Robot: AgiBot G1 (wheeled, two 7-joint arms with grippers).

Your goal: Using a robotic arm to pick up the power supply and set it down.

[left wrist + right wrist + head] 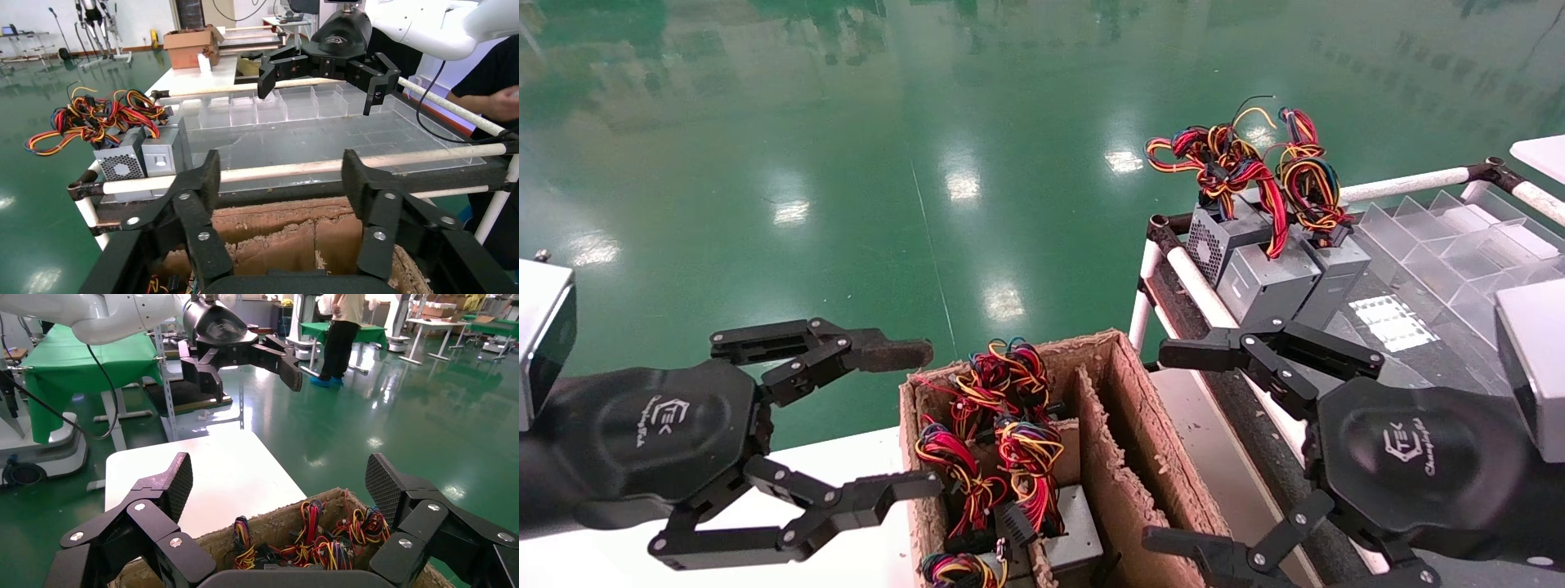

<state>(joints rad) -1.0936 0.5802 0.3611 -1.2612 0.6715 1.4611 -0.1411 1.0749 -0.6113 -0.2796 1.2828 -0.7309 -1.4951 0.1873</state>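
Observation:
Several power supplies (1081, 523) stand in a torn cardboard box (1120, 457) at the front centre, their red, yellow and black wire bundles (1027, 445) on top. Three more power supplies (1267, 278) stand upright on the rack's far left corner, also visible in the left wrist view (156, 156). My left gripper (915, 420) hovers open just left of the box, holding nothing. My right gripper (1169, 447) is open and empty on the box's right side, over the rack's edge. In the right wrist view the box's wire bundles (318, 542) lie below the open right gripper (281, 484).
The rack has white tube rails (1199, 290) and a dark shelf with a clear divider tray (1459, 245). A white table (202, 471) lies left of the box. Green floor (977, 163) stretches beyond. A cardboard divider (1103, 457) splits the box; its right compartment looks empty.

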